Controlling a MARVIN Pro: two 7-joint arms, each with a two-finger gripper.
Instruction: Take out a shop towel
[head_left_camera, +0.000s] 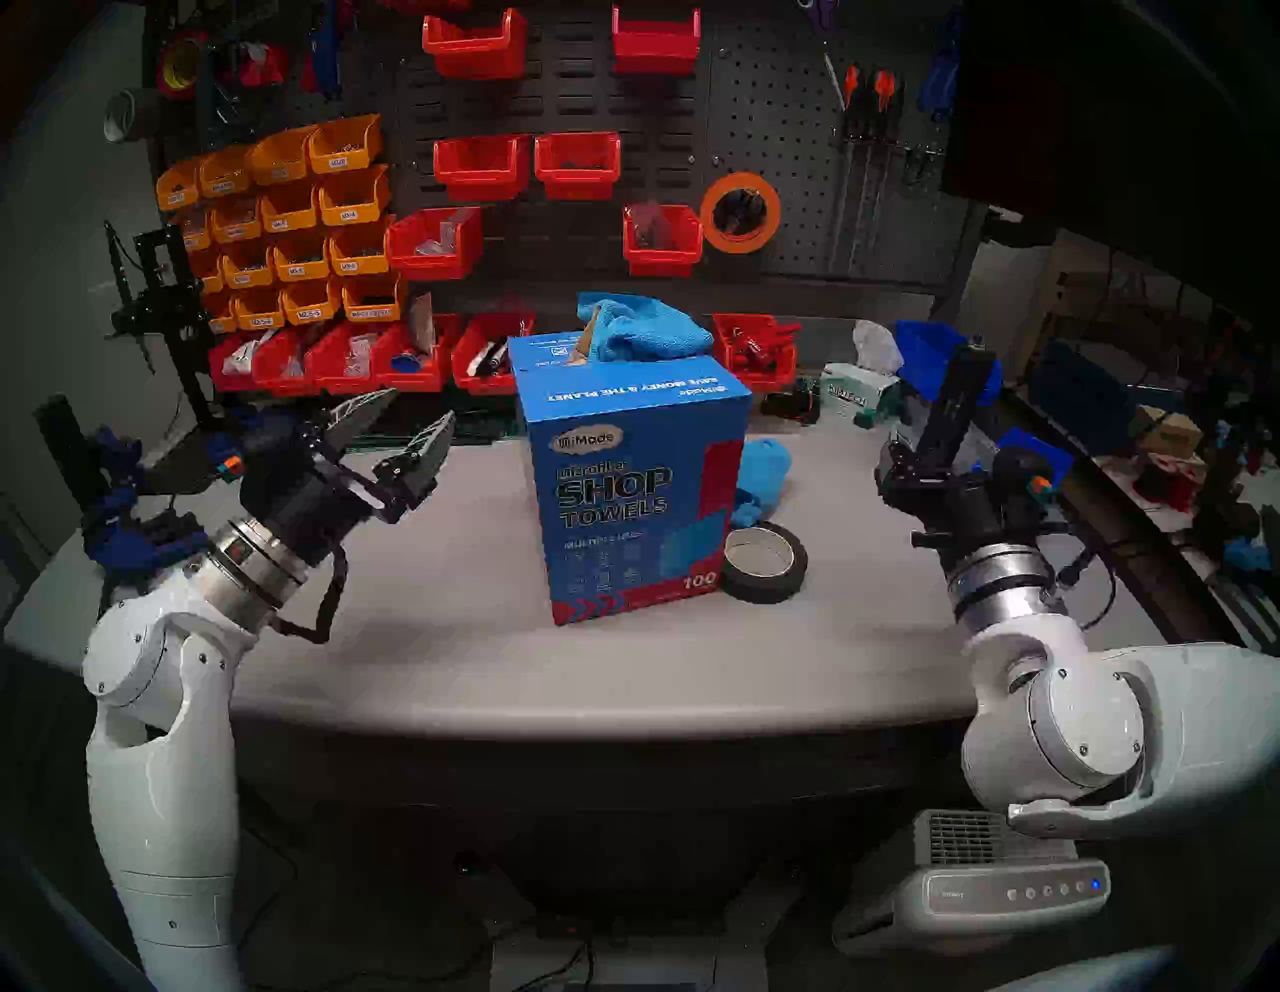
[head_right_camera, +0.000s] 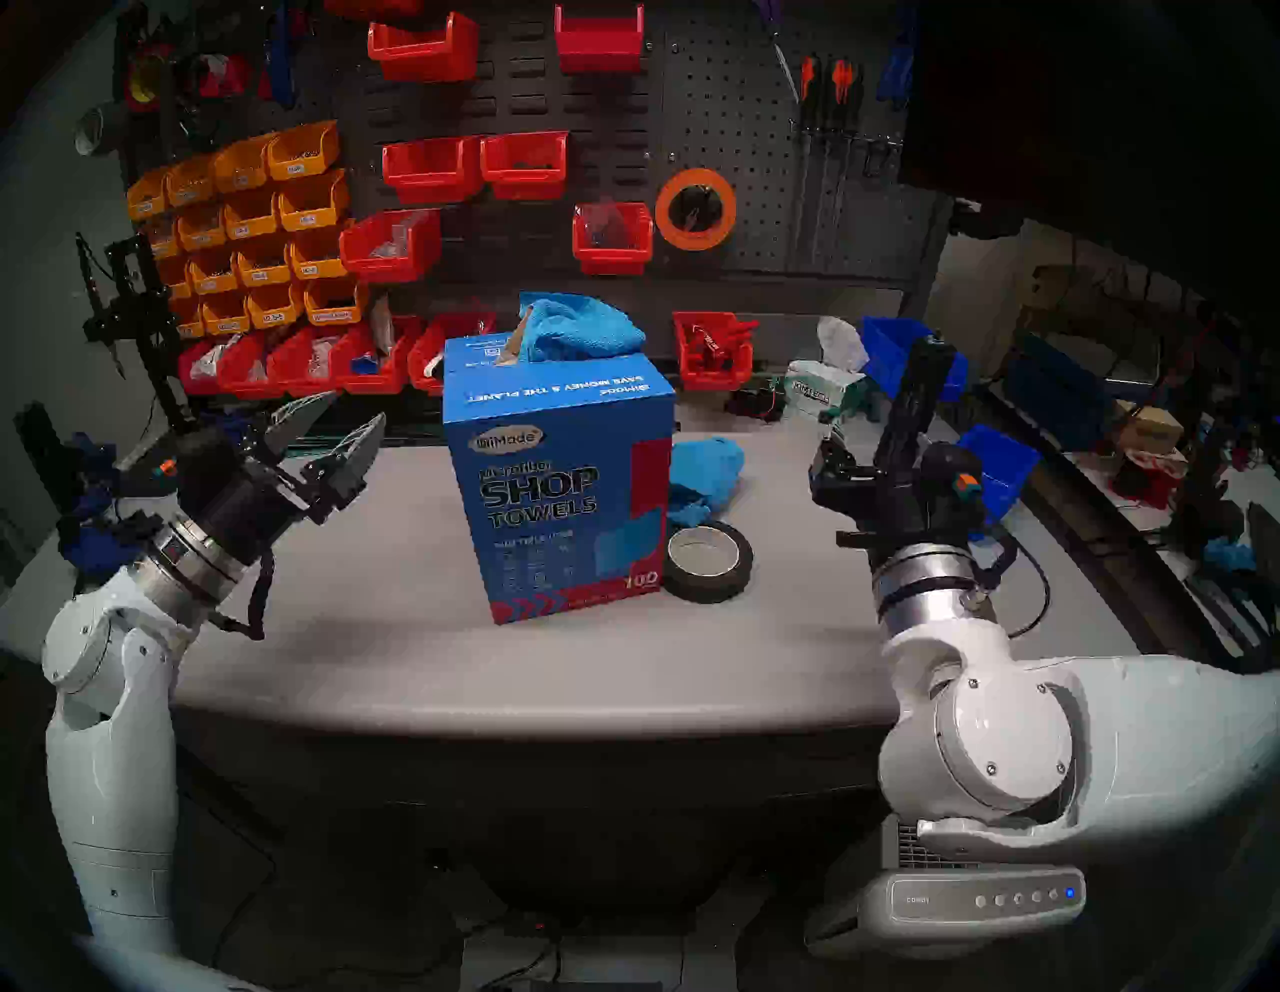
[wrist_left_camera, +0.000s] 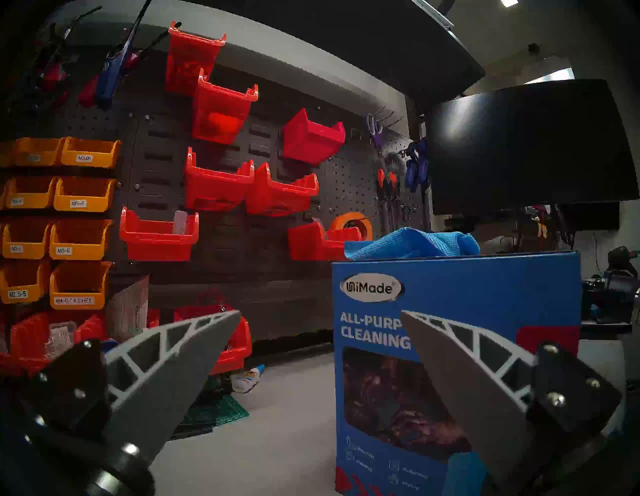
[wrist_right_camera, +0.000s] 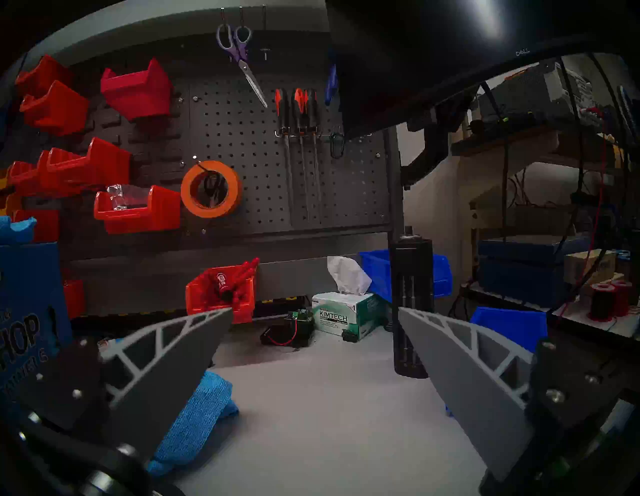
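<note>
The blue "SHOP TOWELS" carton stands upright in the middle of the grey table. A sky-blue shop towel sticks out of the carton's top opening and slumps to the right. Another blue towel lies crumpled on the table behind the carton's right side; the right wrist view also shows this towel. My left gripper hovers open and empty left of the carton, pointing at it. In the right wrist view my right gripper is open and empty, well right of the carton and facing the back wall.
A black tape roll lies at the carton's right front corner. A white-green tissue box, a black upright post and blue bins stand ahead of the right gripper. Red bins line the back under the pegboard.
</note>
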